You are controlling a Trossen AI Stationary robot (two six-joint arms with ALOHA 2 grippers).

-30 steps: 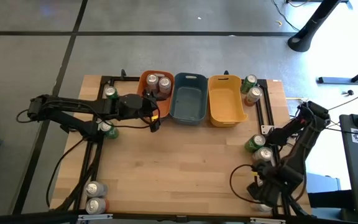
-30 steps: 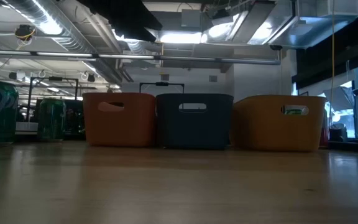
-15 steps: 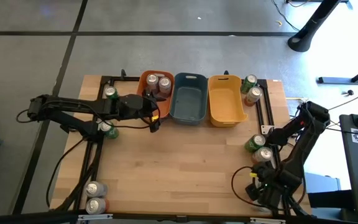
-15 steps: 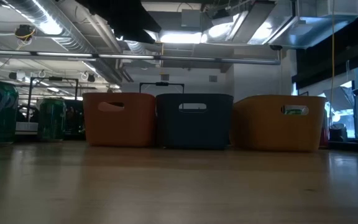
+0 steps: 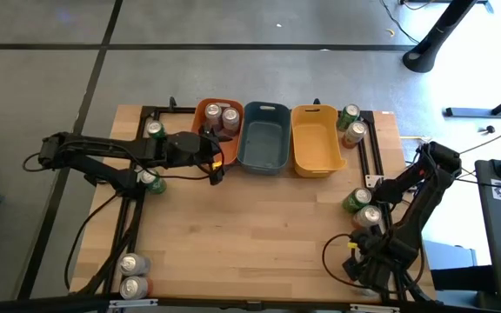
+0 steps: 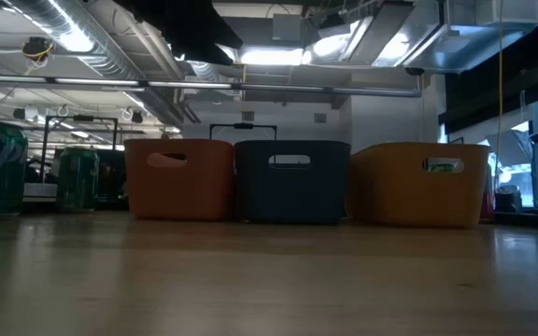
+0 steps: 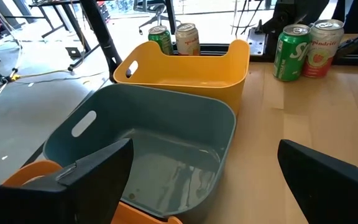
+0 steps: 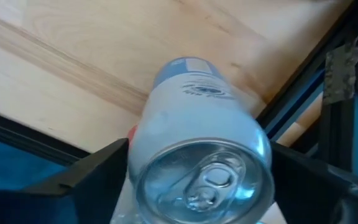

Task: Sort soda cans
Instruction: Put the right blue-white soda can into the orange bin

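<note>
Overhead, soda cans point(image 5: 352, 134), three bins point(image 5: 263, 137)

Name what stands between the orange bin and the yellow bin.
The grey-blue bin stands between the orange bin and the yellow bin; it is empty. The high and low views both show this.

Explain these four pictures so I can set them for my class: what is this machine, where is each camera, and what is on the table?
It is a robot with two dark arms at a wooden table. One picture looks straight down, one looks level across the tabletop, and one comes from each wrist. Three bins stand in a row: an orange bin with two cans in it, a grey-blue bin and a yellow bin. Other soda cans stand near the table's edges. The left gripper hangs open beside the orange bin, holding nothing. The right gripper, at the table's near right corner, has its fingers on either side of a silver can.
</note>
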